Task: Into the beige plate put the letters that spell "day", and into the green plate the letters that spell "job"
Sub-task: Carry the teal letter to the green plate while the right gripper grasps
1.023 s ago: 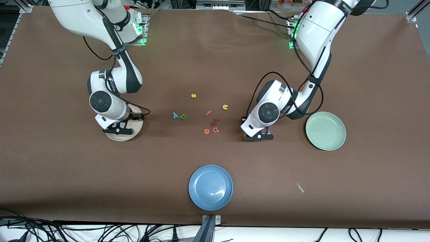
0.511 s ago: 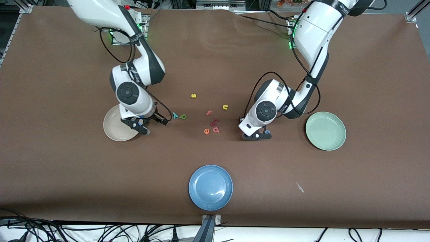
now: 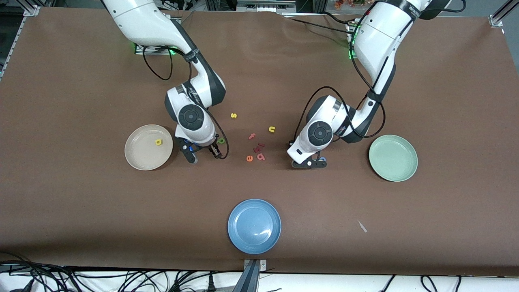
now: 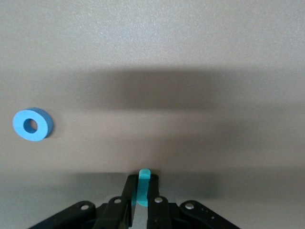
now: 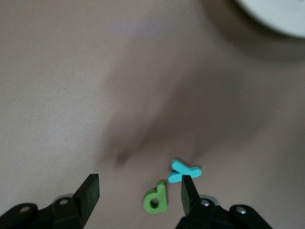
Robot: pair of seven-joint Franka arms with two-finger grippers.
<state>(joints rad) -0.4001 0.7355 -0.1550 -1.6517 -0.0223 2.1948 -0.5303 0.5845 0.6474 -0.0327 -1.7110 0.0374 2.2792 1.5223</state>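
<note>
My left gripper [image 4: 143, 179] is shut on a teal foam letter [image 4: 143, 187], seen edge-on: the "j". It is low at the table [image 3: 310, 163], between the loose letters and the green plate [image 3: 393, 158]. The blue "o" [image 4: 32, 125] lies flat beside it. My right gripper [image 5: 139, 188] stands open, low over the green "d" [image 5: 156, 199] and the teal "y" [image 5: 183, 171]; in the front view it is beside the beige plate [image 3: 140, 156]. A yellow letter [image 3: 158, 142] lies in that plate. The red "b" [image 3: 260, 156] lies on the table.
An orange "e" [image 3: 249, 158], a pink "f" [image 3: 251, 136], a yellow "s" [image 3: 233, 115] and a yellow "u" [image 3: 271, 129] are scattered mid-table. A blue plate [image 3: 254, 226] sits near the front edge.
My right arm has swung from over the beige plate toward the "d" and "y", leaving the yellow letter in the plate. My left gripper has closed on the teal letter.
</note>
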